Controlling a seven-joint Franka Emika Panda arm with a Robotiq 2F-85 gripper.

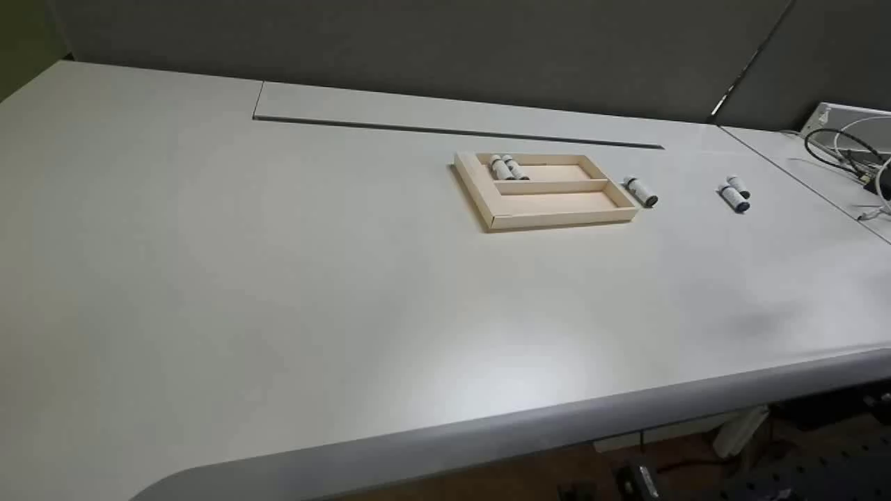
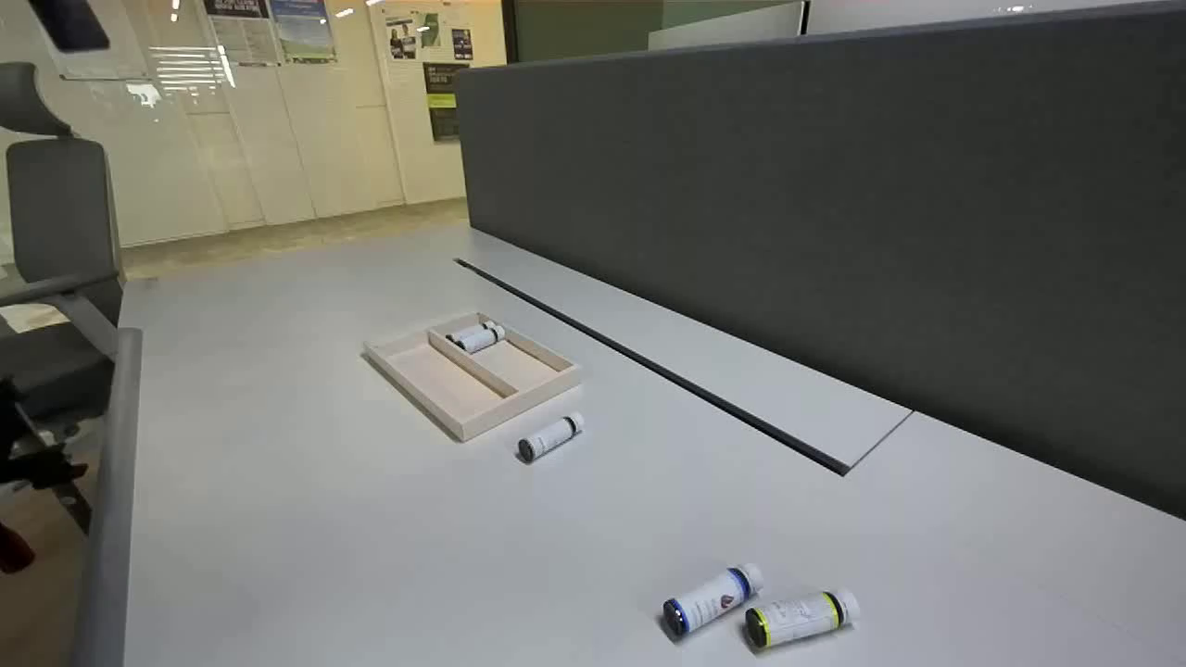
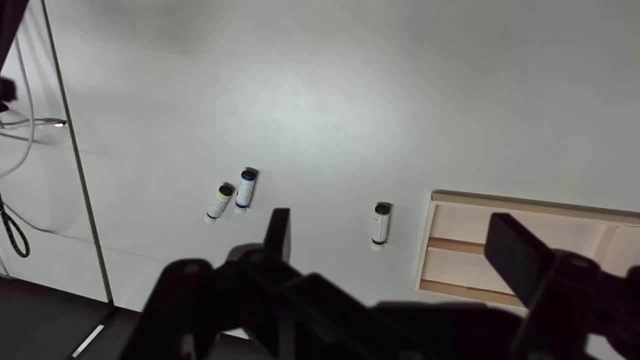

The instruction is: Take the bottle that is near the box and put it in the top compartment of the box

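**Bottle (image 1: 641, 192) lies just outside the box (image 1: 564, 220), jaws spread apart and holding nothing**

The wrist view shows the jaws wide apart with nothing gripped; the exterior views do not show them, but they are high over the table (image 1: 278, 278). The bottle lies on its side on the table, just beside the box's short end wall, not touching it. Lying thus, it could well roll if brushed, so the jaws probably need to come down along both flanks before they close. Its length runs across their closing direction, which suits a hold around the narrow body. The jaw on the box side overlaps the box in the wrist view; a small sideways correction may be wanted to spare the rim.

A divider (image 1: 551, 187) splits the box. Two boxed bottles (image 1: 500, 168) lie side by side in the section nearer the grey panel (image 1: 390, 56), which I take for the top compartment (image 1: 553, 172). They lie crosswise at the end farther from the target bottle, which should leave room for a third. It lies roughly parallel to them, so it can likely go in with little turning.

The blue-banded bottle (image 2: 712, 601) and yellow-banded bottle (image 2: 800, 620) rest well apart from the box, so neither seems the one meant.
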